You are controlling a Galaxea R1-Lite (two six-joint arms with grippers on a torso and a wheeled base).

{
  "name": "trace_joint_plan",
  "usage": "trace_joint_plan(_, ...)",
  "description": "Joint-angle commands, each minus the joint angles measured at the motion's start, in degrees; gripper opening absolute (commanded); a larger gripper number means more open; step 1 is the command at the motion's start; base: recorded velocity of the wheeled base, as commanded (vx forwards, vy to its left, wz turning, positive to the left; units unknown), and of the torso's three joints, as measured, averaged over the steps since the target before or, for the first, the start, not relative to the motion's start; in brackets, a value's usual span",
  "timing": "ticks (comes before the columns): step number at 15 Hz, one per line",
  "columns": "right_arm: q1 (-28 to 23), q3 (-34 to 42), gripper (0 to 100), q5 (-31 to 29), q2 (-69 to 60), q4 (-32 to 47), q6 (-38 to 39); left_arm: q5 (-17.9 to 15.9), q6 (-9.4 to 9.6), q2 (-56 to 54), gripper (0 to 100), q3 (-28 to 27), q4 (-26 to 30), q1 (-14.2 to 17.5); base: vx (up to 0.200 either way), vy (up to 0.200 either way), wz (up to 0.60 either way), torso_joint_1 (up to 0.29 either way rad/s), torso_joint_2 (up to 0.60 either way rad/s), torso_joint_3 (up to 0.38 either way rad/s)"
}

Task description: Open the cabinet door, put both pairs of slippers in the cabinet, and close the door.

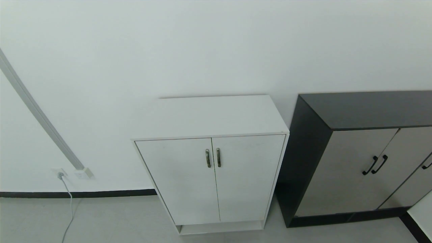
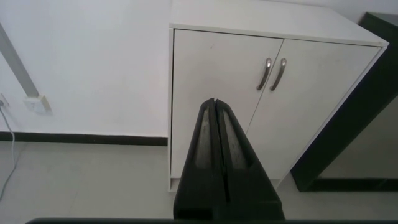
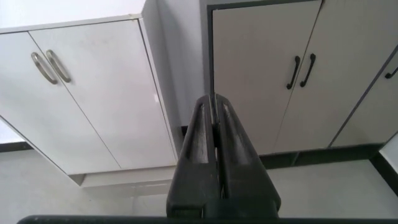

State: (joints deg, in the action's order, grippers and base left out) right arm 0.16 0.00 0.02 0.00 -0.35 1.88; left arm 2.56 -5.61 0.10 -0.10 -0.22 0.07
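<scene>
A white two-door cabinet (image 1: 211, 168) stands against the wall with both doors closed. Two metal handles (image 1: 213, 158) sit side by side at the middle seam. In the left wrist view my left gripper (image 2: 214, 102) is shut and empty, held some way in front of the cabinet's left door (image 2: 214, 81), with the handles (image 2: 273, 73) off to one side. In the right wrist view my right gripper (image 3: 213, 98) is shut and empty, in front of the gap between the white cabinet (image 3: 93, 93) and the dark cabinet (image 3: 280, 74).
A dark cabinet (image 1: 354, 152) with grey doors and black handles stands right beside the white one. A wall socket with a grey cable (image 1: 69, 202) is at the lower left. A grey conduit (image 1: 37, 111) runs diagonally up the wall. Bare floor lies in front.
</scene>
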Motion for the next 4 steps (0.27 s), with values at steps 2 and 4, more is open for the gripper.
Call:
trace_joint_plan(2,0.02,0.00,0,0.06,0.00,0.00,-0.12,-0.01,-0.02,-0.01,0,0.01,-0.04,0.01,0.000,0.000,0.00,0.000,0.00,0.000)
trace_joint_plan(4,0.02,0.00,0,0.06,0.00,0.00,-0.12,-0.01,-0.02,-0.01,0,0.01,-0.04,0.01,0.000,0.000,0.00,0.000,0.00,0.000)
